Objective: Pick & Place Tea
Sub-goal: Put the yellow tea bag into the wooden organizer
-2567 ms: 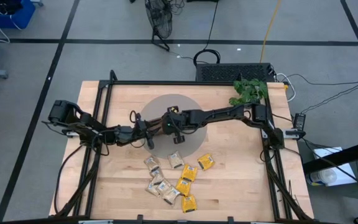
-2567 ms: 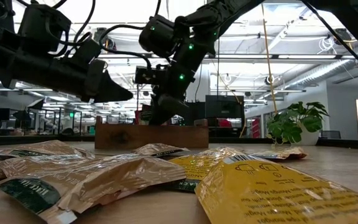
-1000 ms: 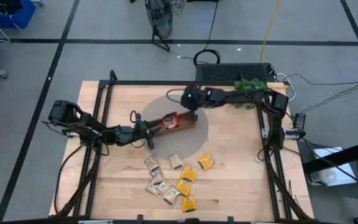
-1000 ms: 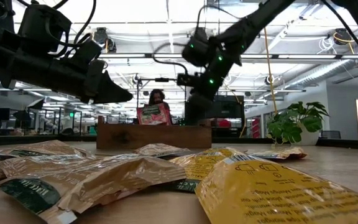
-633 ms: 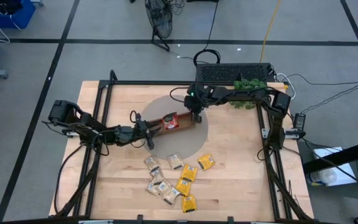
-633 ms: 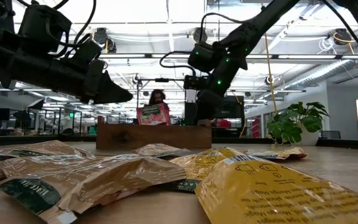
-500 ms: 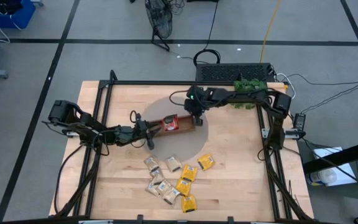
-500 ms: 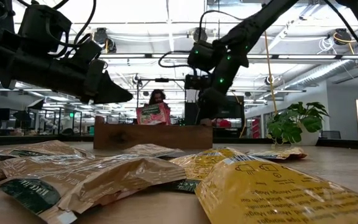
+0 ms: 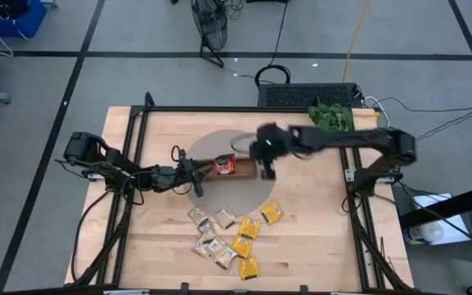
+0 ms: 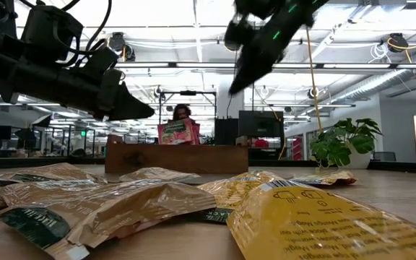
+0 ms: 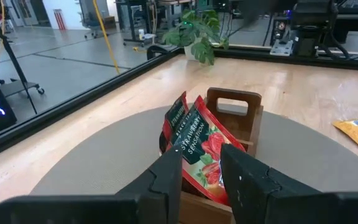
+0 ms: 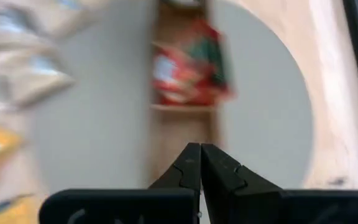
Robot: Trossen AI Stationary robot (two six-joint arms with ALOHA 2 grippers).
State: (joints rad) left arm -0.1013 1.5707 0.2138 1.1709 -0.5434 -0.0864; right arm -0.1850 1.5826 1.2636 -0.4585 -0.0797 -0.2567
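The tea sachets, beige and yellow, lie in a loose pile [image 9: 226, 236] near the table's front edge [image 10: 121, 202]. Red sachets [image 11: 194, 140] stand upright in the end compartment of a long wooden tray [image 9: 242, 170] on a round grey mat. My left gripper [image 9: 203, 174] reaches level to that end of the tray, its fingertips [image 11: 201, 155] above it. My right gripper [image 9: 266, 170] hangs shut and with nothing in it above the tray's other end, seen high in the low view [image 10: 235, 87], fingertips together [image 12: 199, 152]. My left gripper comes level from the table's left at the tray's near end [image 11: 204, 200], both fingers above it. The fingers and the red sachets hide any place of touch. The tray rests flat on the mat.
The grey mat [image 9: 220, 139] covers the table's middle. A potted plant [image 9: 330, 117] and a black box [image 9: 301, 94] stand at the far right. Black frame rails [image 9: 138, 139] run along the left, right and far edges. Bare wood lies right of the sachet pile.
My right gripper, shut throughout, has lifted away from the tray's right end and swung to the right, tipping less steeply. The tray's right end has swung toward the near edge and the tray has slid slightly left. One beige sachet at the pile's far side has shifted left.
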